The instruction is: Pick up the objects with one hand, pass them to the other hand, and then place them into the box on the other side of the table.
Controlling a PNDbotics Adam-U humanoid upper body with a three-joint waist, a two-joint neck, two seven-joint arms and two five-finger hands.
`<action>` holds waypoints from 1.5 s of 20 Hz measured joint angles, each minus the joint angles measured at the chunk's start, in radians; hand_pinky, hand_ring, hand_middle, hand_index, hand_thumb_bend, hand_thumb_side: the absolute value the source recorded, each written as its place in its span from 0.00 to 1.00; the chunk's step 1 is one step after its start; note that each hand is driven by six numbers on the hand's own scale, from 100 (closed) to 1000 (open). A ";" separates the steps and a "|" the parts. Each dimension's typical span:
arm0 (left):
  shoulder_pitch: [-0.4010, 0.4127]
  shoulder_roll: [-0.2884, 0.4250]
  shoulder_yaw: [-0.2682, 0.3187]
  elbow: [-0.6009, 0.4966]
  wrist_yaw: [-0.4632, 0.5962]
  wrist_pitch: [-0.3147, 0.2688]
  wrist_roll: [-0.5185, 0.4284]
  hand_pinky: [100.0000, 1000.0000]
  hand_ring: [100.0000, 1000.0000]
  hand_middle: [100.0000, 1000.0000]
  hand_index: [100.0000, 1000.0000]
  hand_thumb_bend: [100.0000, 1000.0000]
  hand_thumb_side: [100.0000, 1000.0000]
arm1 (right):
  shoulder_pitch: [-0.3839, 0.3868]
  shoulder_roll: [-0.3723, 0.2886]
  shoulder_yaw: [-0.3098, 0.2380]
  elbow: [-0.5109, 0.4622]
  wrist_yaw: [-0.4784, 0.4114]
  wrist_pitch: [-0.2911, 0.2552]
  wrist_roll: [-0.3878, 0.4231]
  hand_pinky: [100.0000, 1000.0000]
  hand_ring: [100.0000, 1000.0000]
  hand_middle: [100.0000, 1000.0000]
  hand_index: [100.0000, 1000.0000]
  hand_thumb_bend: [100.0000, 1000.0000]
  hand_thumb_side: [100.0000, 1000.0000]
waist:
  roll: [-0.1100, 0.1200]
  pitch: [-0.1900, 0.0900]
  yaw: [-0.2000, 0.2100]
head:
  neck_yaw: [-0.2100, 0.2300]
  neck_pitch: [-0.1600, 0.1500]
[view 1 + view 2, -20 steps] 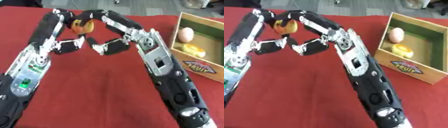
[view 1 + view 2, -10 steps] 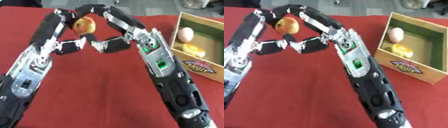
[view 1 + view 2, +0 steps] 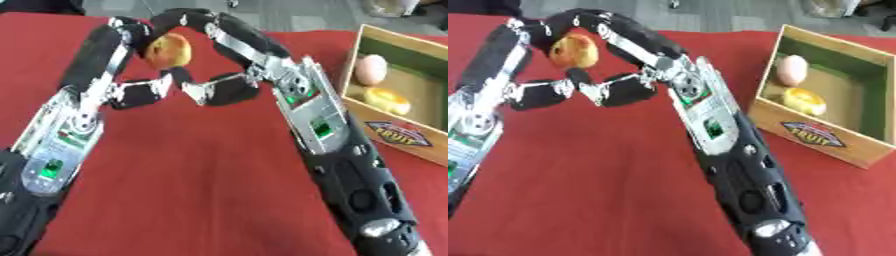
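A round orange-yellow fruit [image 3: 168, 50] with a reddish blush sits up off the red table [image 3: 201, 190], caught between the two hands, well to the left of the box [image 3: 404, 135]. The left hand [image 3: 122, 60] has its fingers curled over the fruit's left and top side, its thumb lying lower down. The right hand [image 3: 229, 47] arches its fingers over from the side nearer the box and touches the fruit from above; its thumb [image 3: 219, 90] points back toward the left thumb, their tips just beside each other under the fruit. Which hand actually bears the fruit, I cannot tell. The wooden box stands at the table's right edge, with a fruit label on its near wall. Inside it lie a pale pink egg-shaped thing [image 3: 372, 69] toward the far end and, just nearer, a yellow-orange round thing [image 3: 388, 100].
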 measured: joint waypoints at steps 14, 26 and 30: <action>0.007 0.000 -0.006 -0.033 -0.019 -0.005 -0.005 0.63 0.45 0.37 0.40 0.12 0.00 | 0.000 0.006 -0.006 0.015 0.099 -0.014 -0.032 0.98 1.00 0.80 0.93 0.05 0.01 | 0.000 0.000 0.003 | -0.002 -0.002; 0.011 0.000 -0.007 -0.059 -0.020 -0.011 -0.006 0.63 0.45 0.37 0.40 0.14 0.00 | 0.005 0.013 -0.008 0.018 0.113 0.007 -0.054 0.97 1.00 0.76 0.88 0.00 0.01 | 0.000 0.000 0.004 | -0.002 -0.010; 0.015 0.000 -0.008 -0.060 -0.022 -0.011 -0.006 0.63 0.45 0.37 0.40 0.14 0.00 | 0.008 0.016 -0.009 0.018 0.112 0.008 -0.054 0.97 1.00 0.70 0.81 0.00 0.00 | 0.000 0.000 0.003 | -0.003 -0.011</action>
